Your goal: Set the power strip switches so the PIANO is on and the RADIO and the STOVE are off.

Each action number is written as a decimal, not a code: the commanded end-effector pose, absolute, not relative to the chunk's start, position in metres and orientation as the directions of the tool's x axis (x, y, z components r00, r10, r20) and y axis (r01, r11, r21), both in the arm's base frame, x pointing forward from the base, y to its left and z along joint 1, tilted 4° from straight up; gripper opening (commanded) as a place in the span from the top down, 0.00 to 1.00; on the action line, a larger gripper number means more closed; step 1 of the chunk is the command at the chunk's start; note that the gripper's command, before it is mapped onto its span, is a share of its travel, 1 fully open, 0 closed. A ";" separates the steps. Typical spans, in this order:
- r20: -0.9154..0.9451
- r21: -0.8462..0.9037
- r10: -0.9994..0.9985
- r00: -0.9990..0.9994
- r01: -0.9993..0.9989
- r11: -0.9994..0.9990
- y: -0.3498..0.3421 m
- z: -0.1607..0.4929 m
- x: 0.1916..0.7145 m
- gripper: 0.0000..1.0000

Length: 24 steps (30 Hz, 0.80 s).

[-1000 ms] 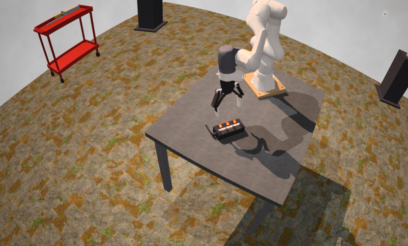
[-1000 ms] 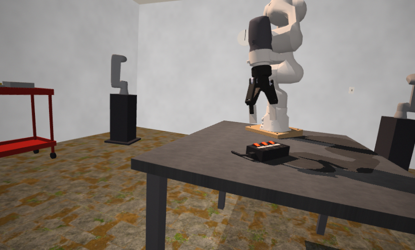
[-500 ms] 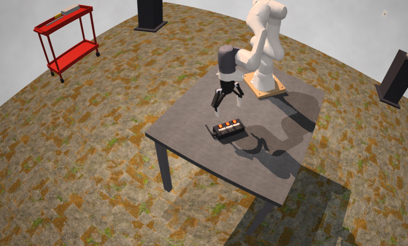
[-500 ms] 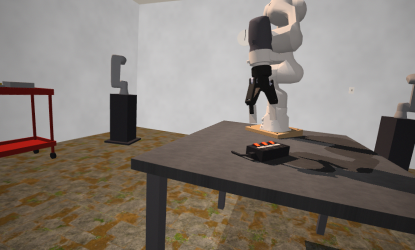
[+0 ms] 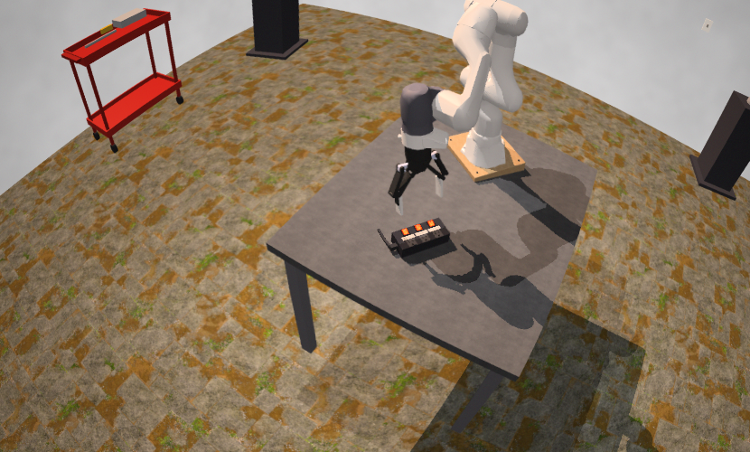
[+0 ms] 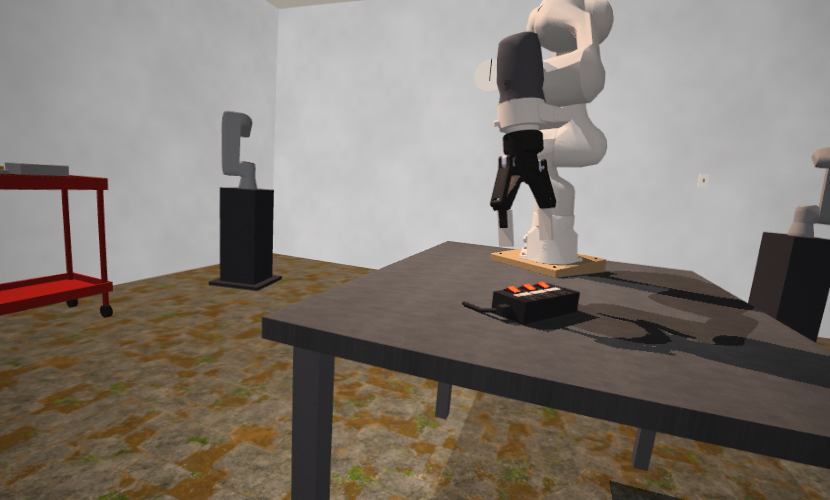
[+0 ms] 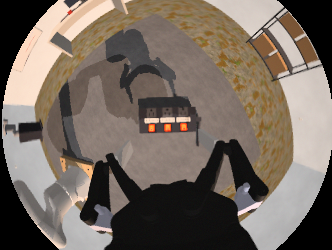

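And here we are with the power strip (image 5: 421,238) (image 6: 535,303) (image 7: 167,115) lying flat on the worktop (image 5: 344,224) (image 6: 393,304) (image 7: 165,165), switches up, well apart from the wooden base plate (image 5: 476,175) (image 6: 555,271) (image 7: 67,161). Above it, toward the arm's side, hangs the pincer (image 5: 419,204) (image 6: 525,227) (image 7: 164,141), spread wide, nothing in its grip, touching nothing!

How will this one handle? Looks like a stiff, boxy housing, probably light enough to skid if shoved sideways, and its faces may be slick. The rockers are the delicate part, I'd say. No need to lift anything: a narrowed fingertip pressing straight down on one end of a rocker should do. If it must be steadied, take it across the narrow width, by the long side walls, clear of the switches.

Now its lie: in the wrist view the long axis runs left to right, the cord (image 5: 385,240) (image 6: 480,307) (image 7: 197,134) leaving at the right-hand end. Three orange switches (image 5: 418,227) (image 6: 529,286) (image 7: 167,128) line up along the edge nearer the pincer, pale labels beside them, too small to read. Which is PIANO? Can't tell, nor which are on!
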<state>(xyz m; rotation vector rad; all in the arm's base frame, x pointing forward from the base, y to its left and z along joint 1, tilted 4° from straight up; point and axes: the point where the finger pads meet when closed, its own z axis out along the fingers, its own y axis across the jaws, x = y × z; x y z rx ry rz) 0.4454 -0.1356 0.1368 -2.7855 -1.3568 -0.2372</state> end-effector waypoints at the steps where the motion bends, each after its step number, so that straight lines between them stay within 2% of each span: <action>1: 0.149 0.036 0.784 0.603 0.789 -0.613 -0.136 0.135 0.444 0.00; 24: 0.152 0.036 0.779 0.609 0.784 -0.620 -0.136 0.137 0.445 0.00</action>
